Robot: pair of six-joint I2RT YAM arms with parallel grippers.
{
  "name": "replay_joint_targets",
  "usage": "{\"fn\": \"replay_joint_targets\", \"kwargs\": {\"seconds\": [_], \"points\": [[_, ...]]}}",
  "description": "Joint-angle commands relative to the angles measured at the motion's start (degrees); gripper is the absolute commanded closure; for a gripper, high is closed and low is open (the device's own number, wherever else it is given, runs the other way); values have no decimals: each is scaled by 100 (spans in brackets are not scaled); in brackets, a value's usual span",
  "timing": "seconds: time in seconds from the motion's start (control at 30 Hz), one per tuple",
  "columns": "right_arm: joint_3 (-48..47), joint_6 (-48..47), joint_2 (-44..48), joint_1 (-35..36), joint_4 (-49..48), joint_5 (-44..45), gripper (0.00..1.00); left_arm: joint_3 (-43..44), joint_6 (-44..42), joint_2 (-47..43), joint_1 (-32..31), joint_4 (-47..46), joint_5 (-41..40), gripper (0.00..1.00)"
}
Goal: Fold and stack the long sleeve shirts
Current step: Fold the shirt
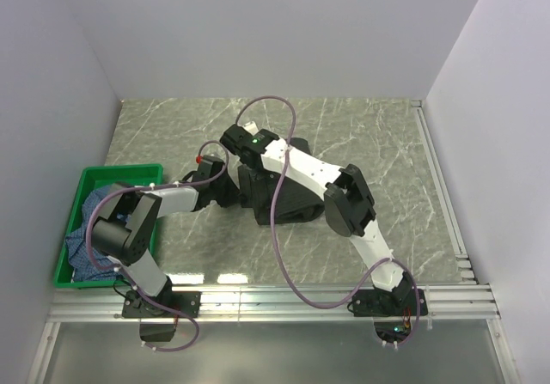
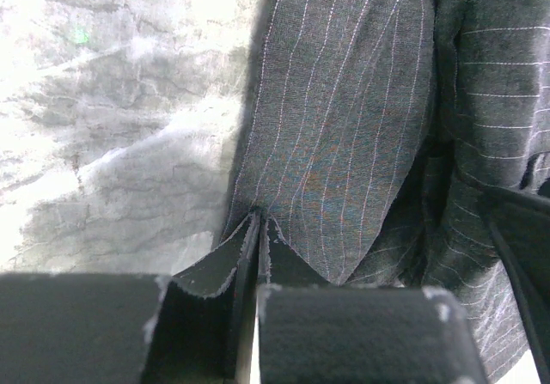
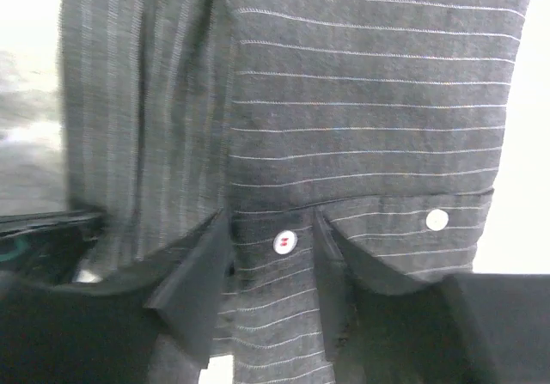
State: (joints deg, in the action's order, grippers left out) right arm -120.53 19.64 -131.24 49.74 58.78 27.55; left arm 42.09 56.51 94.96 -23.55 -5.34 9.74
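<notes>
The black pinstriped long sleeve shirt [image 1: 292, 204] lies bunched at mid table, largely under both arms. My left gripper [image 2: 260, 216] is shut on a fold at the edge of this shirt [image 2: 344, 126], just above the marble top. My right gripper [image 3: 271, 216] stands open. A buttoned cuff strip of the black shirt [image 3: 361, 100] runs between its fingers, with a white button [image 3: 285, 243] in the gap. The blue checked shirt [image 1: 90, 229] sits crumpled in the green crate. From above, the left gripper [image 1: 228, 193] and the right gripper [image 1: 247, 167] meet at the black shirt's left side.
The green crate [image 1: 120, 171] stands at the table's left edge beside the left arm. White walls close in the table on the left, back and right. A metal rail [image 1: 284, 298] runs along the near edge. Purple cables loop over the arms.
</notes>
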Motion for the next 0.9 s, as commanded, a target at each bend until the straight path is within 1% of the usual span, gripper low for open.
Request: {"fn": "replay_joint_targets", "kwargs": {"seconds": [0.0,0.07,0.13,0.27,0.43,0.5,0.6,0.7,0.8,0.83,0.87], "points": [[240,312,468,45,-587,-197,58,-95,-9,-136,0,7,98,93],[214,365,407,45,-579,-154,61,-87,0,-109,0,7,116,93],[188,479,345,45,-509,-84,60,-86,0,-109,0,-10,142,93],[468,444,450,62,-657,-189,52,-122,-35,-162,8,-2,151,92],[662,523,424,142,-702,188,48,-157,27,-162,8,-63,195,92],[715,646,363,177,-675,565,48,-174,62,-144,0,-107,221,92],[873,717,353,177,-789,821,49,-209,71,-144,8,-134,239,92],[1005,752,327,203,-895,1094,57,-227,79,-135,0,-151,248,92],[1067,743,318,203,-957,1095,74,-218,79,-109,8,-160,266,92],[1101,752,336,195,-983,1077,86,-218,79,-92,0,-160,266,92],[1137,708,432,203,-1026,990,90,-218,79,-91,0,-151,257,92]]}}
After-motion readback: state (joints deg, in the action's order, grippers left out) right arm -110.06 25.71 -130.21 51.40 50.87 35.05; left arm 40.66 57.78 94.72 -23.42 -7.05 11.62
